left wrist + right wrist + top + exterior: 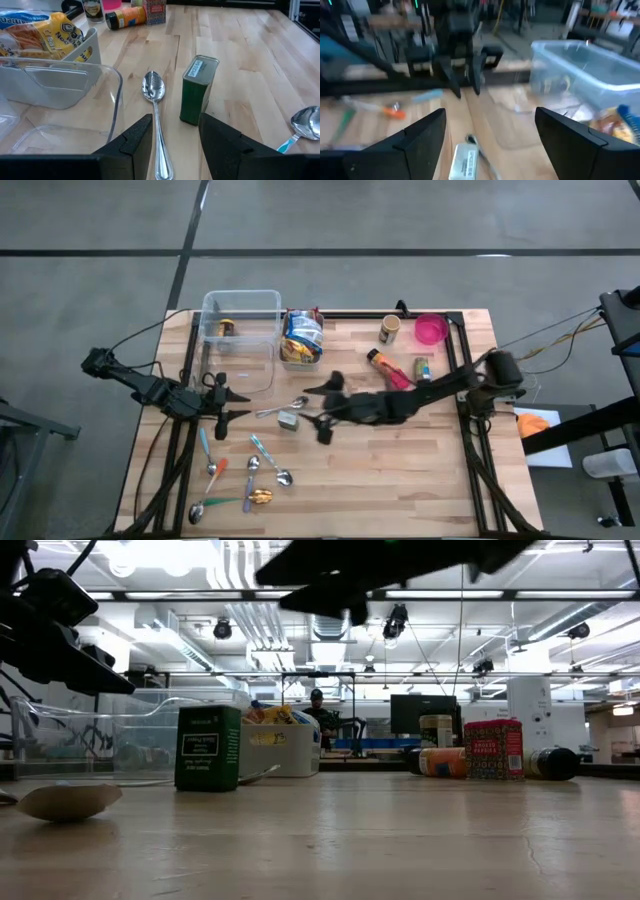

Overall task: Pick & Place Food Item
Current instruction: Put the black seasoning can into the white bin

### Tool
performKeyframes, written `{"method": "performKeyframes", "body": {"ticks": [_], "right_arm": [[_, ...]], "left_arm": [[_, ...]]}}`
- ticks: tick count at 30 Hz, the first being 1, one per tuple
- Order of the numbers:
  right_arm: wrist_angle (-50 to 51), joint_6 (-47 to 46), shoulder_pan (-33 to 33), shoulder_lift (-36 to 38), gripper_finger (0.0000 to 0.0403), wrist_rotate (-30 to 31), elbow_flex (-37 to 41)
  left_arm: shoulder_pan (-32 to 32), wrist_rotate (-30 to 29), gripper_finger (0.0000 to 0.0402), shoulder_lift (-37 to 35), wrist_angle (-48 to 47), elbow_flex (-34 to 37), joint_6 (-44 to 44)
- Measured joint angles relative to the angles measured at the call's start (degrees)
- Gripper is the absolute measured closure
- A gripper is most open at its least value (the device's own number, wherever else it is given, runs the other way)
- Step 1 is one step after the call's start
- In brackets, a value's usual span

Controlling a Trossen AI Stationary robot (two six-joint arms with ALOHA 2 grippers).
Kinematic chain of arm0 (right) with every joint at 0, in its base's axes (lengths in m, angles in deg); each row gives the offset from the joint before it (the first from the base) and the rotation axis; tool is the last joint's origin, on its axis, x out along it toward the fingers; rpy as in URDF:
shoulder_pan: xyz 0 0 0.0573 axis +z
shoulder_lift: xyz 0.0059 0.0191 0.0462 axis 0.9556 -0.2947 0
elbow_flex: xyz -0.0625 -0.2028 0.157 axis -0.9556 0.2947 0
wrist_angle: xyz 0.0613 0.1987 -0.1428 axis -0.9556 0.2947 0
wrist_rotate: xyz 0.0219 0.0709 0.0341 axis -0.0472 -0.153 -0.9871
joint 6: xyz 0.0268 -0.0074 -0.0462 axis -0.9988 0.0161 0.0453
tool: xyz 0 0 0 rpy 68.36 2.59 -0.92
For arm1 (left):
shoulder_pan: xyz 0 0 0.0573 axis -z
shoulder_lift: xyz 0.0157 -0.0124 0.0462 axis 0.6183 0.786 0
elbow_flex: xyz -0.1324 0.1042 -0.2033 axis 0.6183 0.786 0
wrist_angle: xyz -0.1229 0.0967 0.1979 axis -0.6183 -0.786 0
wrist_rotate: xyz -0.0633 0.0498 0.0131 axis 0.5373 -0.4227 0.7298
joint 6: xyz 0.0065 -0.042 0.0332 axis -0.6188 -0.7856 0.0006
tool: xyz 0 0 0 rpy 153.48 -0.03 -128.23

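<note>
Two open, empty grippers, right (322, 411) above the tin (288, 419), left (238, 402) beside it: descent risks tipping it.

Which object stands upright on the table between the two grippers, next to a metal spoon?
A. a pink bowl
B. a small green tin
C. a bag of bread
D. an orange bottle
B: the small green tin stands upright on the wood right beside the metal spoon, ahead of the open left gripper, with the open right gripper above it, holding nothing.
</note>
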Motion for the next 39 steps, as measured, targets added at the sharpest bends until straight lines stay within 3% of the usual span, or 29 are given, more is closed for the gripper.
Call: {"method": "performKeyframes", "body": {"ticks": [9, 14, 23, 30, 39], "right_arm": [[-3.62, -0.91, -0.02, 19.46, 0.0099, 2.17, 19.9], [-5.29, -0.56, -0.04, 30.56, 0.0099, 7.01, 27.23], [-5.05, 5.63, -0.04, 46.84, 0.0099, 7.3, 36.08], [-5.02, 5.6, -0.04, 53.82, 0.0099, 7.28, 40.53], [-5.02, 5.52, -0.04, 55.82, 0.0099, 7.26, 41.88]], "left_arm": [[0.02, -0.01, 0.0238, 0.41, -0.06, 0.0, -0.01], [0.02, -0.01, 0.0238, 0.36, -0.04, 0.0, 0.0], [0.0, -0.01, 0.0238, 0.39, -0.04, 0.0, 0.0], [0.01, -0.01, 0.0238, 0.36, -0.04, 0.0, 0.0], [0.01, -0.01, 0.0238, 0.36, -0.04, 0.0, 0.0]]}}
